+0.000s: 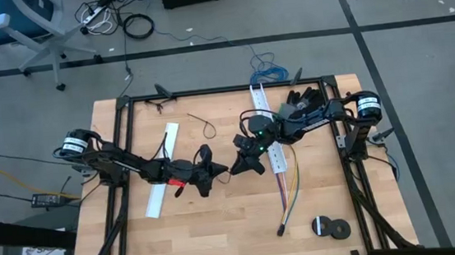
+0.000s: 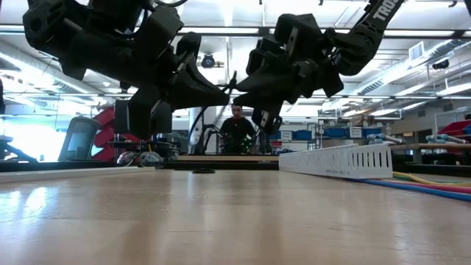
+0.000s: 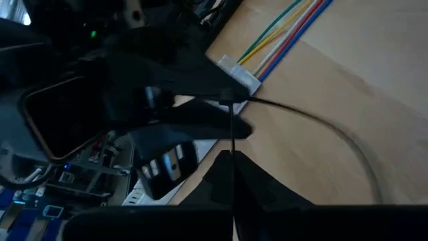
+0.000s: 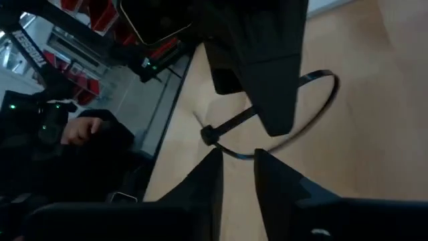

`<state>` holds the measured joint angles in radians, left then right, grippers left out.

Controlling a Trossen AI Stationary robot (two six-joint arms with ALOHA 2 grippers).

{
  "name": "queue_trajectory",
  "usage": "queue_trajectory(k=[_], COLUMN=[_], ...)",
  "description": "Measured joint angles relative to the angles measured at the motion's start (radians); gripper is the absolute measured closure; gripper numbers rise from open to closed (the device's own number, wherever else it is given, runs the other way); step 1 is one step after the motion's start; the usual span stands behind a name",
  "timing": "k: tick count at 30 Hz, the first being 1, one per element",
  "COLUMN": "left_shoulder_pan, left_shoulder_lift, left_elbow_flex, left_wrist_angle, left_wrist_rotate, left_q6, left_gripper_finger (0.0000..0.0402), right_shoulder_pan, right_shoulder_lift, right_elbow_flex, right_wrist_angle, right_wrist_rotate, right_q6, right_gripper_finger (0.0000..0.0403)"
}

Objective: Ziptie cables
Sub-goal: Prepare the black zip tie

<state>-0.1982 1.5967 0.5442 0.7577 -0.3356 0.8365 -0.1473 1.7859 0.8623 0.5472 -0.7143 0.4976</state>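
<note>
Above mid-desk (image 1: 220, 227), tip to tip and clear of the wood: left end effector (image 1: 217, 172) and right end effector (image 1: 243, 166).

Left end effector (image 3: 233, 155): pressed together, pinching the looped ziptie (image 4: 227, 126), with a thin black strip rising straight out from between the fingers (image 3: 221, 175).

Right end effector (image 4: 235, 155): fingers (image 4: 200, 177) slightly spread, a narrow gap between them, the arc of the loop crossing just at the tips. Cannot tell whether touching it.

On the right half of the desk: cables (image 1: 288, 180), lying flat, just beside the white slotted channel (image 1: 276, 152), dark end toward the near edge.

Toward the far edge: second ziptie (image 1: 202, 125), loose on the wood, well apart from both arms.

Near the cables' dark end: black rolls (image 1: 330, 227).
</note>
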Motion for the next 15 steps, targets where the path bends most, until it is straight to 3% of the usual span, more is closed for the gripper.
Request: queue_trajectory(k=[5, 9, 15], left_shoulder_pan=[0.013, 0.039, 0.091], left_shoulder_lift=[0.000, -0.001, -0.001], left_elbow_flex=[0.000, -0.015, -0.067], left_wrist_angle=[-0.048, -0.039, 0.076], left_wrist_rotate=[-0.001, 0.024, 0.178], left_q6=[-0.013, -0.036, -0.059], left_gripper_finger=[0.0401, 0.0401, 0.0401], right_shoulder_pan=[-0.031, -0.086, -0.157], right_shoulder_lift=[0.000, 0.000, 0.000], right_elbow_flex=[0.000, 0.000, 0.000], right_wrist_angle=[-0.049, -0.186, -0.207], right_wrist_rotate=[-0.019, -0.041, -0.053], right_q6=[-0.072, -0.176, -0.282], right_gripper_finger=[0.0300, 0.0296, 0.0301])
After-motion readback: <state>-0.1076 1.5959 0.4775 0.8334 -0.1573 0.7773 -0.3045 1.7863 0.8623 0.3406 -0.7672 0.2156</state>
